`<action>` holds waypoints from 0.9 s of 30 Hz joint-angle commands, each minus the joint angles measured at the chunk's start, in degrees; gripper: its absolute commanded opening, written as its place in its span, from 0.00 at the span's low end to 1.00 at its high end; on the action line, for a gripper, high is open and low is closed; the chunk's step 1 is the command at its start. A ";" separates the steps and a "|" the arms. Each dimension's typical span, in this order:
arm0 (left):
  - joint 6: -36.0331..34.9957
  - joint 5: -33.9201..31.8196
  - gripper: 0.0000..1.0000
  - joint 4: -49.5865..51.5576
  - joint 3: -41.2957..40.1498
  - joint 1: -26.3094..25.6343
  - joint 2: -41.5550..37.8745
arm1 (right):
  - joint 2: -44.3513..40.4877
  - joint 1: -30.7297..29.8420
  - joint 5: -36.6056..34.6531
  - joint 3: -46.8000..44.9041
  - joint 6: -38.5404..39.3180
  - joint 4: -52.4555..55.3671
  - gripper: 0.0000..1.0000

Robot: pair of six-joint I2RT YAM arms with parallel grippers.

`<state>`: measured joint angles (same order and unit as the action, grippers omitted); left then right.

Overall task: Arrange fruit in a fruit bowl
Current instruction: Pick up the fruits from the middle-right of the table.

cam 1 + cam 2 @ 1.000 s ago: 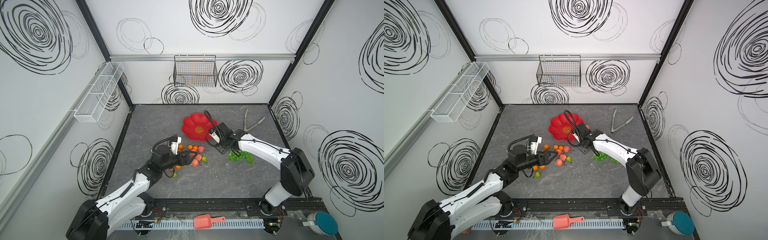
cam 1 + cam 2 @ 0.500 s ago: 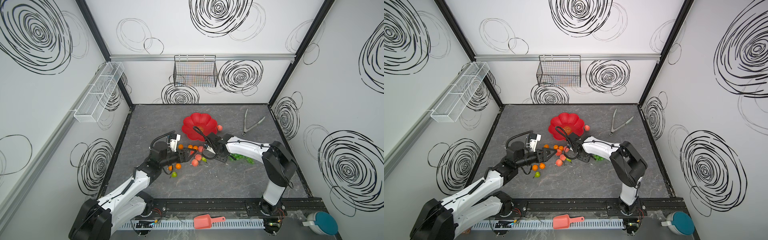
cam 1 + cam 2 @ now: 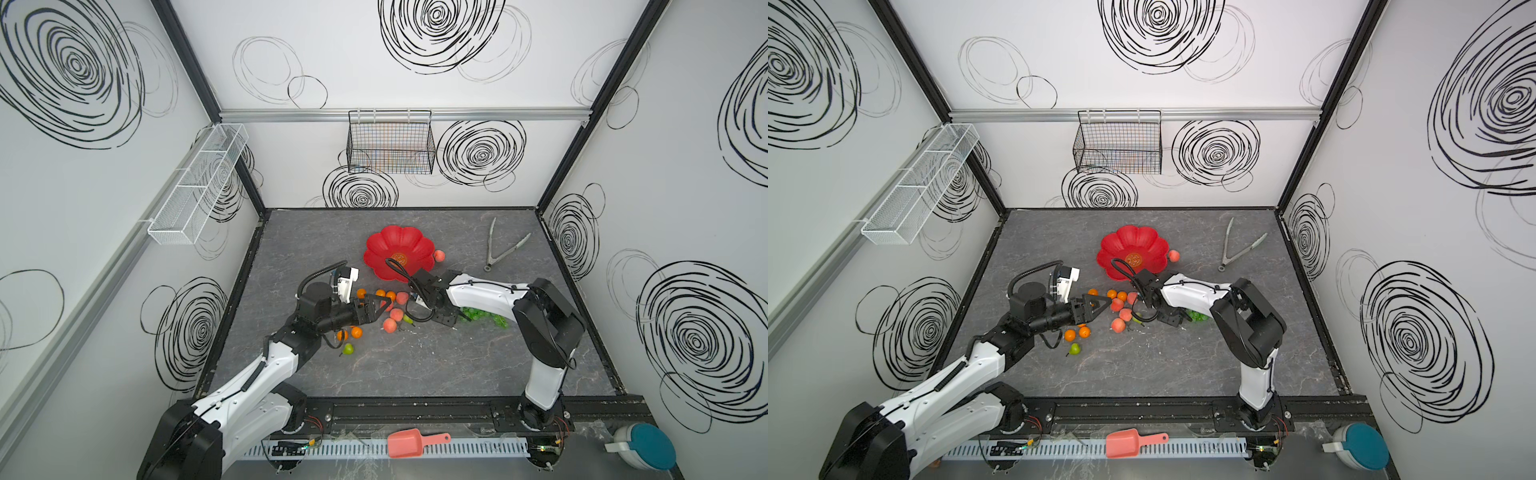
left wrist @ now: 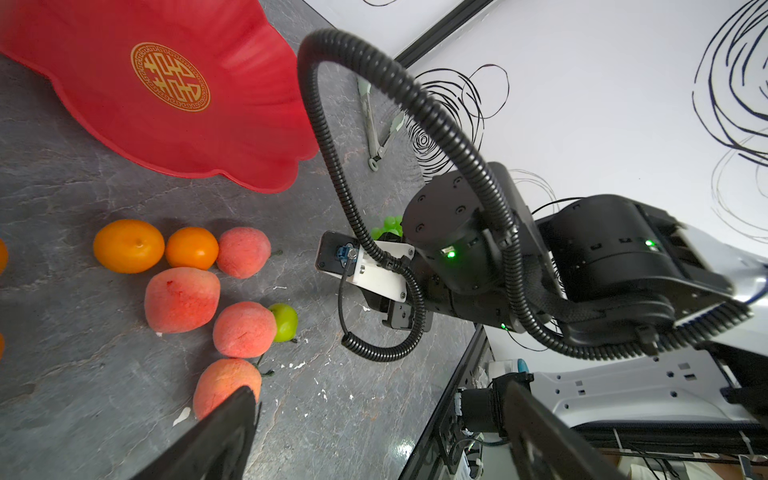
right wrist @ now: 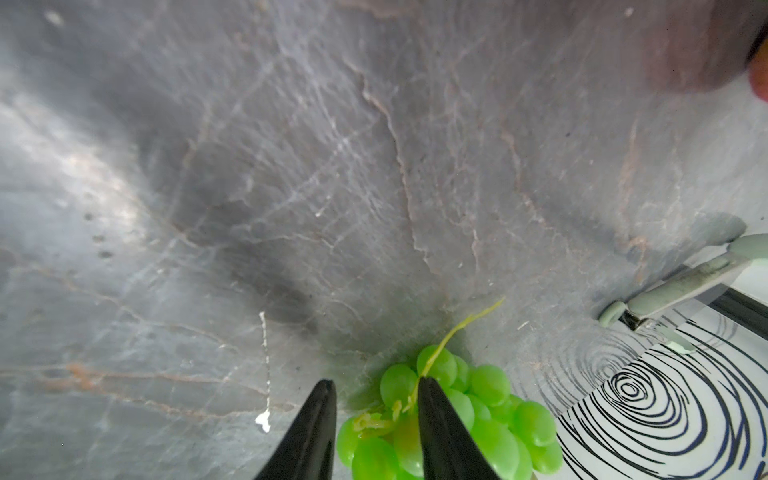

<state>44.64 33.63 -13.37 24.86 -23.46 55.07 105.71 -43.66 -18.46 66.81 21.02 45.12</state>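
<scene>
The right claw (image 5: 376, 382) is straddling the grape bunch (image 5: 490, 415), jaws narrowly apart; grip unclear. The left claw (image 4: 380, 388) is gaping empty.

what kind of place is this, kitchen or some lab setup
Likely a robot test booth, not a home: left arm and right arm mounted on a front rail, white walls printed with black swirls, toy fruit beside a red bowl.
</scene>
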 commanded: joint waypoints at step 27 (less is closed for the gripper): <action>0.09 1.62 0.96 -2.72 0.63 0.50 0.57 | 0.37 0.92 -5.63 -2.21 0.47 0.23 0.20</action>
<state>44.66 34.50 -13.43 24.86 -23.44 55.55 105.73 -43.07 -22.15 64.71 20.91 44.60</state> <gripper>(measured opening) 0.961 0.210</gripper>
